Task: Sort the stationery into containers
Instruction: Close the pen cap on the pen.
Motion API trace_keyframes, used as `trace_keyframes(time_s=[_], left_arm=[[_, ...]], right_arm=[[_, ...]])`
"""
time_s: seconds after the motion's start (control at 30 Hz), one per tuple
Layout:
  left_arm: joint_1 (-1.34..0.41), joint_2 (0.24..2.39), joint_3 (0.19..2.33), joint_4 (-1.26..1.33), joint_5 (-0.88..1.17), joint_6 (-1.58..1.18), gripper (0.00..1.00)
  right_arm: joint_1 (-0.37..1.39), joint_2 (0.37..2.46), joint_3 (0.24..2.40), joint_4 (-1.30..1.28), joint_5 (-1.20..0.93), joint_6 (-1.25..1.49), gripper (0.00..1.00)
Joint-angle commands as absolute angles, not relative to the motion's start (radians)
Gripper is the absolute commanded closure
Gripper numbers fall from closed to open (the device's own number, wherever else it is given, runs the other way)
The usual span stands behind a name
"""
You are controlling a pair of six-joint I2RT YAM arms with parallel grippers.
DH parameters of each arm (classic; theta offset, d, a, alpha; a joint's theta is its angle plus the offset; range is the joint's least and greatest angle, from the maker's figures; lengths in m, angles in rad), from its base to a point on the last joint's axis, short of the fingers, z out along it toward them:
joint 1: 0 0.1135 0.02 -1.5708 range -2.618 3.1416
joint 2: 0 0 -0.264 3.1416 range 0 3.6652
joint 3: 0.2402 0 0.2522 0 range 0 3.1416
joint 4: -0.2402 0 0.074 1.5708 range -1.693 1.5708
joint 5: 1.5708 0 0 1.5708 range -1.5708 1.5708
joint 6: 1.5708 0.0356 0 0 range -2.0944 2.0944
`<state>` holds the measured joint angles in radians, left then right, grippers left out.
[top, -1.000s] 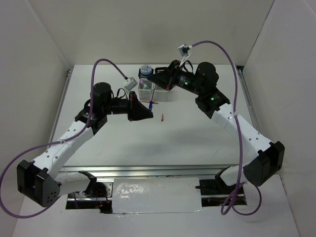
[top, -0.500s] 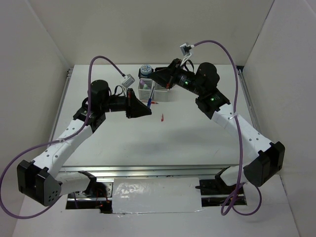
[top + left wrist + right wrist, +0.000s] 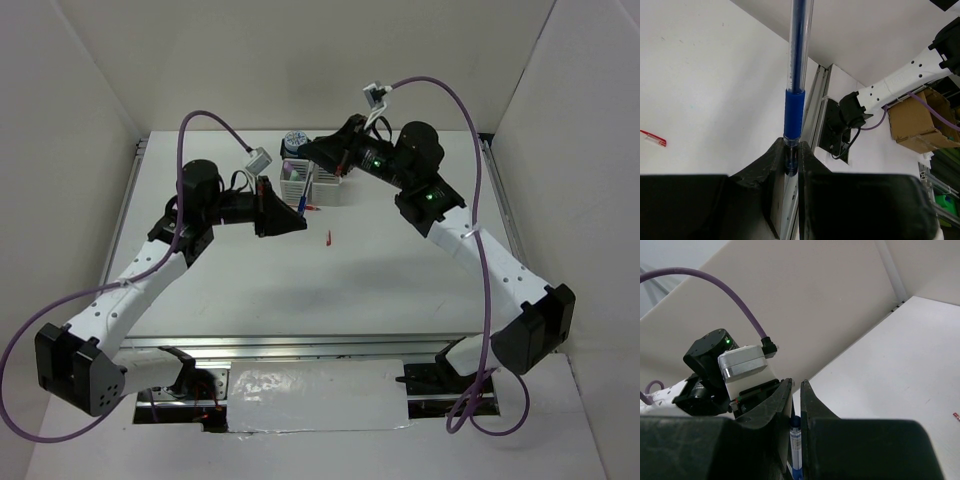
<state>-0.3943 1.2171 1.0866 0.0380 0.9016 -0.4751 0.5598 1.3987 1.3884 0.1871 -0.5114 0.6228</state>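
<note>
The left gripper (image 3: 791, 164) has its black wedge-shaped fingers (image 3: 765, 167) clamped on the lower end of the blue pen (image 3: 794, 102). The pen has a clear barrel and a matte blue sleeve, and it stands up out of them over the smooth white table (image 3: 715, 75). A small red piece (image 3: 653, 138) lies flat on the table, apart from the pen.

The right gripper (image 3: 796, 405) leaves only a narrow slit. A clear pen with a blue end (image 3: 795, 437) shows inside it, but I cannot tell whether the fingers grip it.

Only the overhead view shows this gripper high above the slotted cups (image 3: 296, 186), with a blue roll (image 3: 293, 141) just behind.
</note>
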Motion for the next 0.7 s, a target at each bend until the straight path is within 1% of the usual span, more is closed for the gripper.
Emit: trace_keyframes(time_s=[0.0, 0.03, 0.17, 0.23, 0.37, 0.67], left_arm=[[-0.368, 1.138, 1.16, 0.391, 0.776, -0.486, 1.0], [-0.368, 1.134, 1.138, 0.382, 0.775, -0.483, 1.0], [-0.371, 1.108, 1.092, 0.362, 0.778, -0.479, 1.0], [-0.377, 1.1, 1.077, 0.345, 0.778, -0.474, 1.0], [-0.39, 1.097, 1.051, 0.334, 0.784, -0.477, 1.0], [-0.426, 1.089, 0.988, 0.333, 0.788, -0.492, 1.0]], right_arm=[[0.583, 1.448, 1.368, -0.101, -0.739, 0.627, 1.0], [0.575, 1.448, 1.371, -0.101, -0.741, 0.63, 1.0], [0.539, 1.442, 1.373, -0.091, -0.747, 0.641, 0.94], [0.528, 1.44, 1.373, -0.086, -0.749, 0.649, 0.94], [0.503, 1.447, 1.387, -0.066, -0.758, 0.663, 0.99], [0.451, 1.474, 1.468, -0.005, -0.752, 0.713, 0.98]])
